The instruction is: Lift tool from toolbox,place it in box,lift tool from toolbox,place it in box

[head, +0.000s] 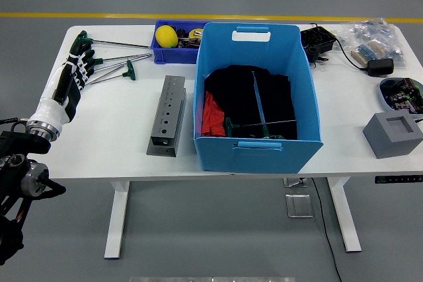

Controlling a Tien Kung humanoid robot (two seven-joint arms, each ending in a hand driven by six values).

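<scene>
Several T-handle keys with green grips (114, 65) lie at the table's far left, their shafts pointing right. My left hand (78, 65) lies over their handle ends with its fingers stretched out flat, open and grasping nothing. Whether the fingertips touch the grips I cannot tell. The big blue box (310, 100) stands mid-table, with black and red cloth in it. Two more green-handled keys (258, 120) lie crossed on that cloth. A grey metal tool holder (166, 115) with a row of holes lies left of the box.
A small blue bin (158, 54) with a yellow object and small parts sits behind the holder. At the right are a grey block (392, 135), a round dish (400, 92), a black charger with cable (317, 41) and plastic bags (370, 37).
</scene>
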